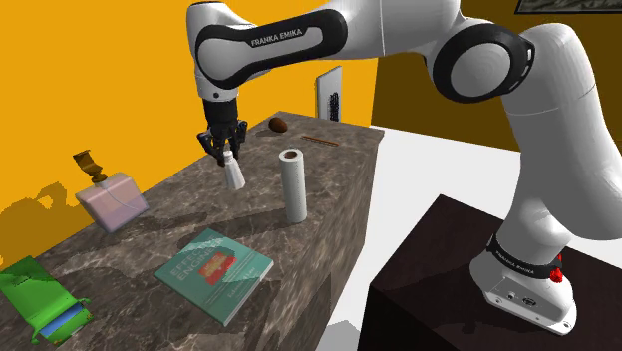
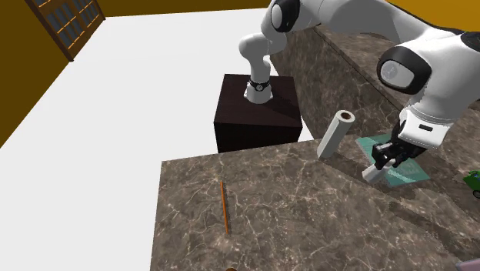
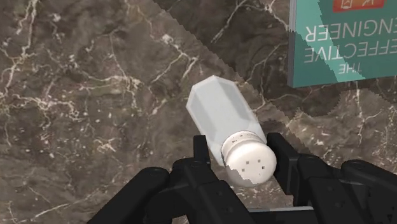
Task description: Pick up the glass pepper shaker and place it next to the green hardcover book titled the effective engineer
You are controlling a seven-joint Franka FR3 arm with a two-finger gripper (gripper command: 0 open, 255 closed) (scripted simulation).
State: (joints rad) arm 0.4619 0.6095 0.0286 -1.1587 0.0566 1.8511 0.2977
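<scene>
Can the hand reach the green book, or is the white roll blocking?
Probably yes: the hand, holding the shaker, has bare counter between it and the book; the roll stands off to one side.

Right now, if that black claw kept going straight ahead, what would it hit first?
Probably the bare veined counter: the shaker in the gripper would touch it first, short of the book.

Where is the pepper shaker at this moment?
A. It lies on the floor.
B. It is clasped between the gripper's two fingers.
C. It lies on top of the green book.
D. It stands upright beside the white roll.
B: in the wrist view the gripper clasps the pepper shaker near its white cap, while the green book lies apart from it on the counter.
</scene>
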